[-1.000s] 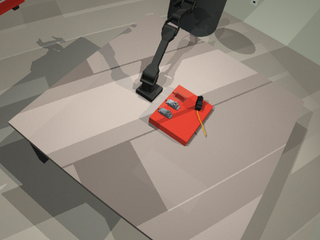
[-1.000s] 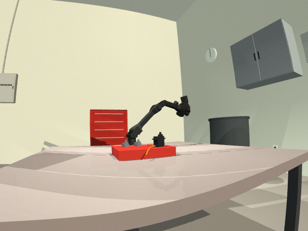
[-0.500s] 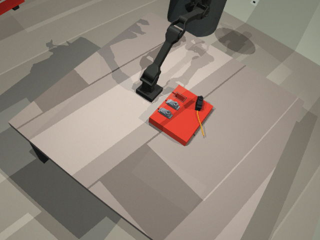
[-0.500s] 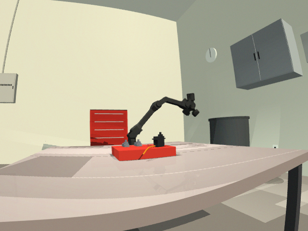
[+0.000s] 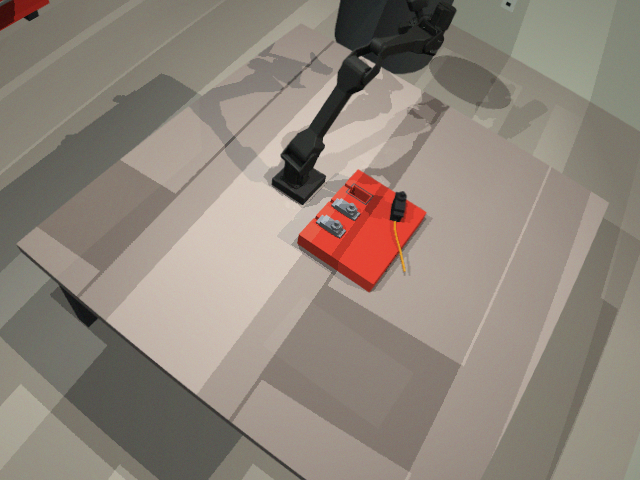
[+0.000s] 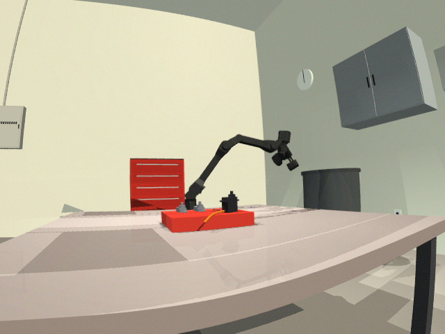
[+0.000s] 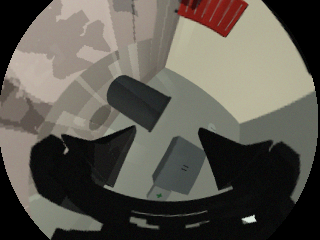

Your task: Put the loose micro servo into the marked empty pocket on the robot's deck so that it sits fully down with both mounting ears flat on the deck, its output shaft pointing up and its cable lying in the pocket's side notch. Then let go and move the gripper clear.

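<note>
Pincer (image 6: 286, 158) wide open, holding nothing, raised high beyond the far edge of the bench (image 5: 206, 289), well apart from the deck (image 5: 372, 253). Servo (image 5: 398, 205) stands upright on the deck's right far corner, right of the pocket (image 5: 360, 194); cable (image 5: 399, 249) trails nearward over the edge

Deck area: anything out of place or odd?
Yes. The black servo stands loose on the red deck, beside the empty pocket, its orange cable trailing off the edge. The open hand is high, far off.
</note>
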Available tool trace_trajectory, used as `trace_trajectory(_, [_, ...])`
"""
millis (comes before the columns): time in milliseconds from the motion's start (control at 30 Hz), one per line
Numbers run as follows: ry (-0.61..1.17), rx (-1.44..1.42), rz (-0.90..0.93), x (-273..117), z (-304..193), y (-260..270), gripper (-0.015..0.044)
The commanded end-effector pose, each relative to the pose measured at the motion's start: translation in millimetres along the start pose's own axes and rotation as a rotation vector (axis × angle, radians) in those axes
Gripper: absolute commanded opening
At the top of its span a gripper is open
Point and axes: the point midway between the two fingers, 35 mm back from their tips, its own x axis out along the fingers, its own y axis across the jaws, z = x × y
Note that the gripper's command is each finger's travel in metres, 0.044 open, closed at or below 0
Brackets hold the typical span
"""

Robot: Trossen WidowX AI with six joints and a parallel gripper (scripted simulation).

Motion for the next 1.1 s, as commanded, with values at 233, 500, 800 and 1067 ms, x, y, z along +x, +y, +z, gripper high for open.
trace_trajectory(233, [0.178, 0.242, 0.238, -83, -34, 61, 0.044])
trace_trajectory(500, [0.315, 0.415, 0.405, -151, -45, 101, 0.044])
trace_trajectory(800, [0.466, 0.619, 0.58, -231, -39, 137, 0.044])
trace_trajectory(1067, [0.601, 0.808, 0.733, -305, -20, 161, 0.044])
